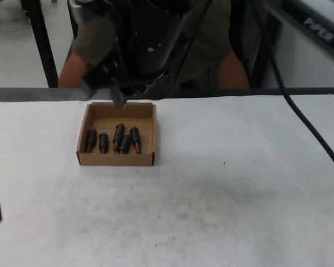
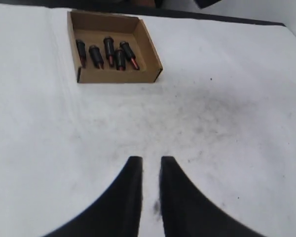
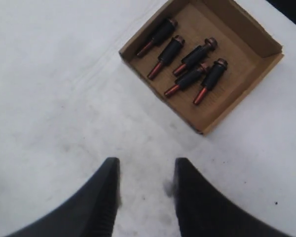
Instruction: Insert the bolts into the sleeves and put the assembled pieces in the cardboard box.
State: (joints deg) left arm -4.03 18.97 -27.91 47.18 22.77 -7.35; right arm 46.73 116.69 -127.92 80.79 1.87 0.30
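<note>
I count five assembled pieces [image 3: 192, 57] lying in the box [image 1: 116, 158] by the desk's far edge, so I judge the task all but finished. My left pincer [image 2: 150, 163] is barely parted and empty. The right pincer [image 3: 145, 165] is released, holding nothing.

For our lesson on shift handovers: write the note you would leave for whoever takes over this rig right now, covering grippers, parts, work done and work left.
Left gripper: open by a narrow gap, empty, above the bench, back from the cardboard box.
Right gripper: open, empty, above the bench close to the box.
Parts: five assembled pieces lie inside the box, bolts in sleeves.
Done: all five boxed.
Left: seemingly nothing to assemble; check, then park the arms.
</note>
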